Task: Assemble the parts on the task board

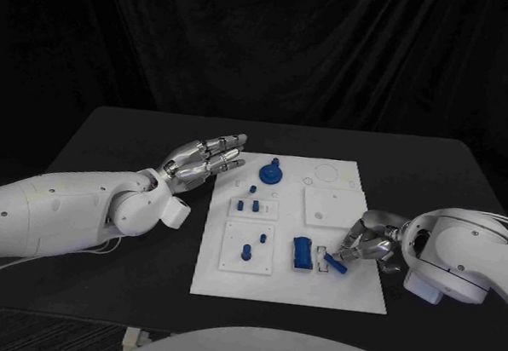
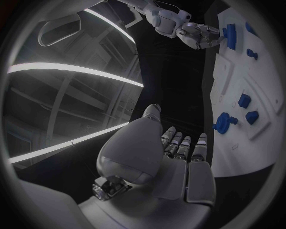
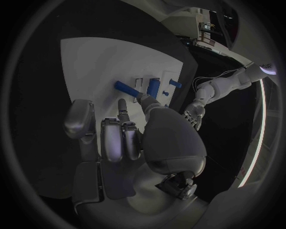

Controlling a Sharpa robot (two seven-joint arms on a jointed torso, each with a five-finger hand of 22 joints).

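Note:
The white task board [image 1: 341, 288] lies mid-table. On it are a round blue knob piece [image 1: 271, 174], several small blue pegs such as one [image 1: 245, 251] in the near left plate, and a blue block [image 1: 302, 254]. My right hand [image 1: 373, 240] is at the board's right edge and pinches a short blue peg [image 1: 336, 265] just right of the block. The right wrist view shows this peg [image 3: 125, 87] at the fingertips over the board [image 3: 89, 62]. My left hand [image 1: 207, 160] hovers open, fingers straight, beside the board's far left corner.
The board carries raised white square plates, one bare [image 1: 331, 208] at the right. The left wrist view shows the knob piece [image 2: 223, 122] and my right hand [image 2: 199, 36] across the board. Black table [image 1: 122, 143] surrounds the board, with a dark curtain behind.

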